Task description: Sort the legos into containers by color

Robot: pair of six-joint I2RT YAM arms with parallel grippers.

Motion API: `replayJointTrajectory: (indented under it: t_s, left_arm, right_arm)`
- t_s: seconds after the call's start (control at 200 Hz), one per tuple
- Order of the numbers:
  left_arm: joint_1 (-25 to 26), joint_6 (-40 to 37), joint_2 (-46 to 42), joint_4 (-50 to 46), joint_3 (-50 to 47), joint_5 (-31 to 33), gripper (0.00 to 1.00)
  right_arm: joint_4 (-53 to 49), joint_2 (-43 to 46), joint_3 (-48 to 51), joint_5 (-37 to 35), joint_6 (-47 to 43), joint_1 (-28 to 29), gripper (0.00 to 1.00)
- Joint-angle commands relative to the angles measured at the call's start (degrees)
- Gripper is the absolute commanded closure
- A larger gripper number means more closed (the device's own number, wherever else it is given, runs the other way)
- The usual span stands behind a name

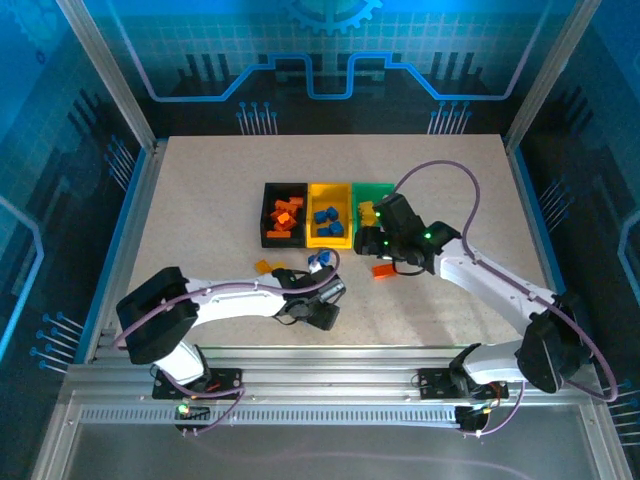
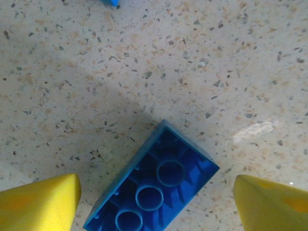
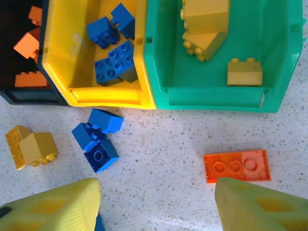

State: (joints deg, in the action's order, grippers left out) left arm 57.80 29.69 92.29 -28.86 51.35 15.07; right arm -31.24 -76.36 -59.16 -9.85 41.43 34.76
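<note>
A blue lego (image 2: pixel 154 185) lies upside down on the table between the yellow fingers (image 2: pixel 41 202) of my left gripper (image 2: pixel 156 207), which is open with a gap on each side. In the top view the left gripper (image 1: pixel 320 283) is low in front of the yellow bin (image 1: pixel 330 241). My right gripper (image 3: pixel 156 207) hangs open over bare table. A flat orange lego (image 3: pixel 236 166) lies at its right fingertip. Blue legos (image 3: pixel 98 139) and two yellow legos (image 3: pixel 31 147) lie to its left. The bins stand in a row: black (image 3: pixel 29 96), yellow (image 3: pixel 106 96), green (image 3: pixel 211 102).
Orange legos (image 3: pixel 26 45) lie in the black bin, blue ones (image 3: pixel 113 53) in the yellow bin, yellow ones (image 3: pixel 204 29) in the green bin. The right arm (image 1: pixel 490 280) reaches in from the right. Metal frame posts (image 1: pixel 110 70) edge the table.
</note>
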Motion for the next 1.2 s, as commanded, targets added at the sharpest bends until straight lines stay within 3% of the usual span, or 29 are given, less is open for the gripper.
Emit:
replayJointTrajectory:
  t_s: [0.0,0.215,0.54,0.805,1.016,1.196]
  left_arm:
    - [0.7,-1.5,1.8,-2.3,1.9,3.8,0.21]
    - [1.9,-0.5,3.6,-1.7,1.8,2.7,0.36]
    - [3.3,0.9,4.5,-2.7,3.3,4.8,0.71]
    - [2.3,0.5,-2.1,-4.1,8.2,6.5,0.78]
    - [-6.1,0.4,-3.9,-2.4,16.6,4.1,0.79]
    - [-12.6,-0.4,3.1,0.0,26.6,3.1,0.77]
  right_arm:
    - [1.8,1.7,1.5,0.0,1.3,-1.0,0.34]
    - [1.8,2.2,2.4,-0.2,1.7,-2.1,0.34]
    - [2.2,2.9,3.9,0.1,2.5,-2.9,0.34]
    - [2.6,6.0,6.3,0.0,3.5,-4.2,0.34]
    - [2.5,8.1,8.1,0.3,3.8,-4.8,0.33]
    - [1.8,9.5,10.1,0.3,3.9,-5.1,0.33]
